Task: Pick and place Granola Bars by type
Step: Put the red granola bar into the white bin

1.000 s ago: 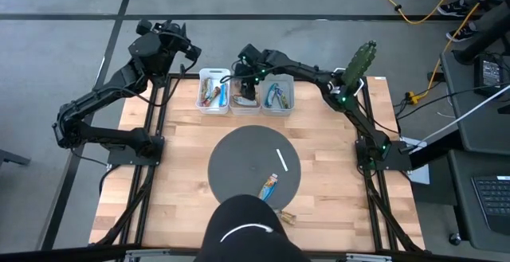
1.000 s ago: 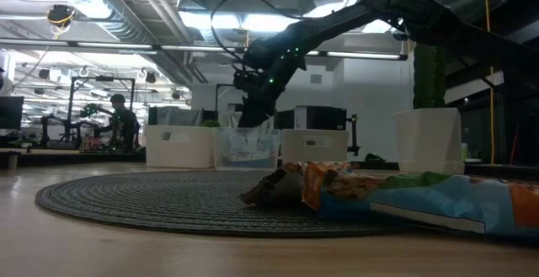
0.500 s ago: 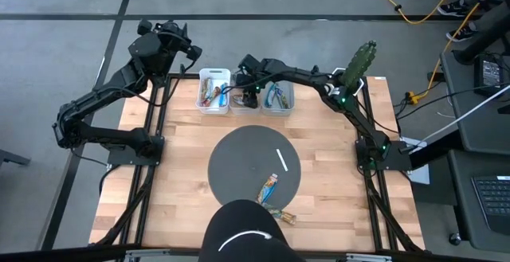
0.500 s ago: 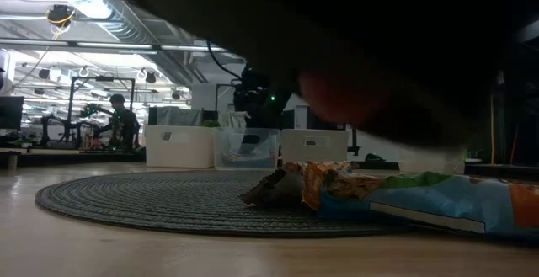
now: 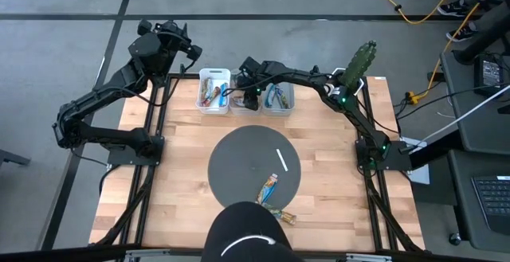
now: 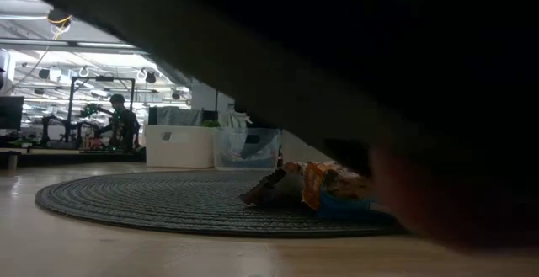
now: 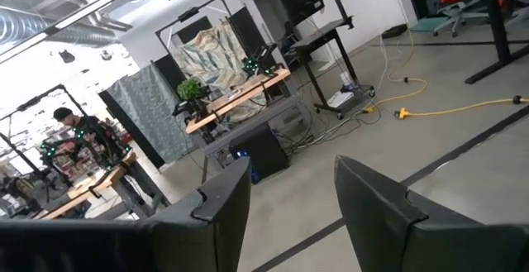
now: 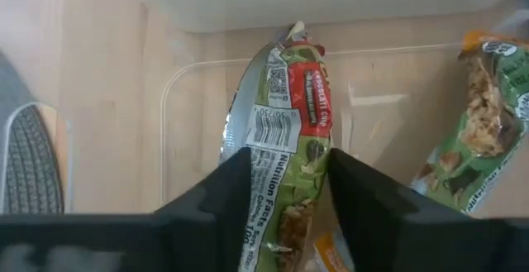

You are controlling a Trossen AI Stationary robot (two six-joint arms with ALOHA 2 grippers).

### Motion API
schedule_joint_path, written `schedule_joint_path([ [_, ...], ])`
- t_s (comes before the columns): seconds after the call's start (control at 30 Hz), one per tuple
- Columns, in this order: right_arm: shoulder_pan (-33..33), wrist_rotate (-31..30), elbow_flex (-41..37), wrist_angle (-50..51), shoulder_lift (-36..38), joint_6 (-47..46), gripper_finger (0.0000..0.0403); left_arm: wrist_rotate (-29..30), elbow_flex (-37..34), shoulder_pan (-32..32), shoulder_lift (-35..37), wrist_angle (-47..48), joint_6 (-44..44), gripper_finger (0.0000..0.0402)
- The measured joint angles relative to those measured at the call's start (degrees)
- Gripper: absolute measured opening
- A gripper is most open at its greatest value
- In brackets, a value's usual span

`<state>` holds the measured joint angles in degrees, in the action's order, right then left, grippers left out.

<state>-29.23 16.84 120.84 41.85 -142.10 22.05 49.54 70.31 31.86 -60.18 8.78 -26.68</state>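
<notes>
Two granola bars lie on the round dark mat (image 5: 239, 162): a blue and orange one (image 5: 268, 188) and a brownish one (image 5: 280, 214) at its near rim. Three clear bins at the table's far edge hold more bars: left (image 5: 213, 91), middle (image 5: 241, 103), right (image 5: 278, 96). My right gripper (image 5: 249, 89) reaches down into the middle bin and is closing on a red, green and silver bar (image 8: 285, 123). My left gripper (image 7: 289, 206) is open, raised beyond the table's far left corner (image 5: 182, 45), over the floor. My right gripper is closing on the red, green and silver bar between its two fingers (image 8: 235, 189), across its width, at about mid-length (image 8: 289, 173). The fingers lie along the bar. The bar's far end (image 8: 293, 40) reaches the bin's wall; whether it rests on the bin floor I cannot tell.
A thin white stick (image 5: 280, 159) lies on the mat. An orange and green bar (image 8: 479, 131) lies in the same bin beside the red, green and silver one. A person's head (image 5: 243, 234) leans over the table's near edge and blocks most of the low view. A green cactus-like plant (image 5: 360, 61) stands at the far right corner.
My right gripper has gone down into the middle bin with the bar now between its fingers. A person's dark shape has moved in front of the low camera and now hides most of it.
</notes>
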Motion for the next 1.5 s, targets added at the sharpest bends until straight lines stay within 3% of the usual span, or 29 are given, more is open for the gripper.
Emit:
schedule_joint_path([
  [0.2,0.0,1.5,-0.02,-0.08,0.0,0.14,0.0062,0.0,0.01,0.0,0.0,0.0,0.01,0.0169],
  [0.5,0.0,1.21,1.74,1.68,-0.04,-0.79,0.0047,0.02,0.01,0.0,0.0,0.0,-0.01,0.0169],
  [0.77,-0.31,-2.96,14.31,8.53,0.16,0.56,0.0011,0.19,-0.01,0.0,0.64,-1.08,-0.91,0.0169],
  [1.1,-2.64,-9.49,12.59,8.12,14.44,-2.87,0.0007,0.08,0.08,0.02,6.3,-1.27,3.7,0.0169],
  [1.27,-1.25,-9.88,12.59,7.55,21.17,-3.96,0.0011,-9.22,0.14,0.15,7.15,7.19,15.65,0.0169],
  [1.5,3.62,-9.69,12.57,7.33,27.26,-7.66,0.0009,-35.55,0.12,0.15,5.76,12.04,23.64,0.0181],
])
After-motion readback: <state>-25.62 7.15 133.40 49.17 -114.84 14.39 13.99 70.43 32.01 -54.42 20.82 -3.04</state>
